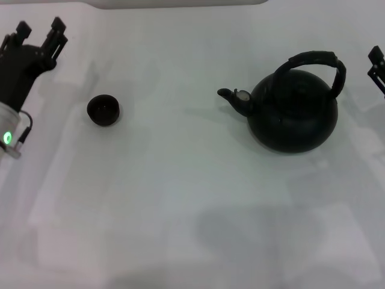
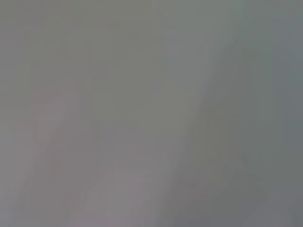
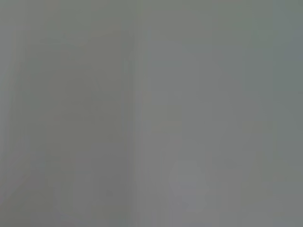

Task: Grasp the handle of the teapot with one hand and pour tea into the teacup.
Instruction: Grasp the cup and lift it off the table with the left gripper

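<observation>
At the table's right edge, your right gripper (image 1: pixel 376 66) sits nearest the teapot's handle (image 1: pixel 319 63); I cannot tell how its fingers stand.

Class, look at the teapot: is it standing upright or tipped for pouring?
Upright. The teapot sits flat on the table, handle arching above it, spout pointing toward the teacup; neither gripper touches it.

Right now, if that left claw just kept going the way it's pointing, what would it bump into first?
Probably nothing: the left gripper points up and away toward the far table edge, with bare white table ahead. The teacup sits off to its side.
</observation>
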Tool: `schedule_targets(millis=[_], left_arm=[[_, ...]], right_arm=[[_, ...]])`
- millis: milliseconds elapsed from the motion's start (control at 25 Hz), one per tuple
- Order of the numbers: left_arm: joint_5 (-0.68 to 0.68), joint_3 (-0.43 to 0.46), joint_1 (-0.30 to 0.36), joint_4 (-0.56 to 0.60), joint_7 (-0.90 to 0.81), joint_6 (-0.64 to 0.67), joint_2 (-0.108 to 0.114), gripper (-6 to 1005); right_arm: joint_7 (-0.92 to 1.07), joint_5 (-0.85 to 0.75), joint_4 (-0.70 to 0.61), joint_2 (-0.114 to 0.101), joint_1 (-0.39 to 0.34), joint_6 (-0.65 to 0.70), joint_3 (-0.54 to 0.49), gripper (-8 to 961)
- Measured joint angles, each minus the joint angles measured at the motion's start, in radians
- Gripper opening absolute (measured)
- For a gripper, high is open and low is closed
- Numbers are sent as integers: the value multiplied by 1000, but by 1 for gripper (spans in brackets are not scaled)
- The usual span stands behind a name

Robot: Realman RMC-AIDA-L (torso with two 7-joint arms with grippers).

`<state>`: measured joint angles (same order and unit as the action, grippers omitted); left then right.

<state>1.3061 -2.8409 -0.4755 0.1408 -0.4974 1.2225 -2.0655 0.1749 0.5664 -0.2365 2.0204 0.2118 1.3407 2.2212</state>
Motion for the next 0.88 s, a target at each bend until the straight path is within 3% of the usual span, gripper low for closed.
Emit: schedule_targets(millis=[120,400,560,680,880], left_arm=[[-80,0,-38,-94,-150,0,6,781],[-421,-3,-189,-445,-603,25,8,784],[-600,-4,-288,-615,-752,79,2,783],[-668,-5,-325,-663,-796,93,2,782],[-901,-5,-440,-800,-927,141,2,774]], right_arm=[[0,21,0,0,1,-4,0,874],[0,46,1,0,4,-6,0,875],[0,64,1,0,5,-11,0,875],[0,75,0,0,5,-18,0,875],[0,100,0,0,5,-35,0,874]])
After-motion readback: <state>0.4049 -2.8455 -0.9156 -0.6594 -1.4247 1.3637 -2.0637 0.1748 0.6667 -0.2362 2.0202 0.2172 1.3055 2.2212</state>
